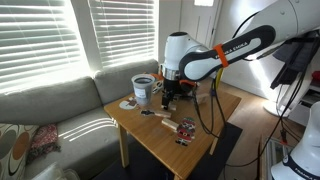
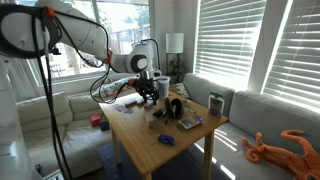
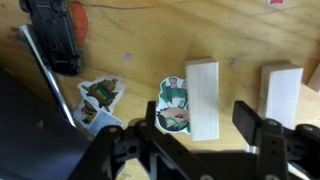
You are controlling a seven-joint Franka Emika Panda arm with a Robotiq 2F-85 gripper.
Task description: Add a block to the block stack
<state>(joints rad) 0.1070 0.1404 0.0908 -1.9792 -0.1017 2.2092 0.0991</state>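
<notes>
In the wrist view, two pale tan wooden blocks stand apart on the wooden table. One is at the centre (image 3: pixel 203 98) and the other at the right (image 3: pixel 281 95). Each looks long, and I cannot tell whether either is a stack of cubes. My gripper (image 3: pixel 197 120) is open, its two black fingers either side of the centre block's near end, without touching it. In both exterior views the gripper (image 1: pixel 172 93) (image 2: pixel 150 96) hangs low over the table's far part. The blocks look small there.
Patterned picture cards (image 3: pixel 100 95) (image 3: pixel 174 106) lie beside the centre block. A black object with a metal rod (image 3: pixel 55 35) sits at the upper left. A pale plastic cup (image 1: pixel 144 90) stands on the table (image 1: pixel 190 148) near the arm. A grey sofa (image 1: pixel 60 115) flanks the table.
</notes>
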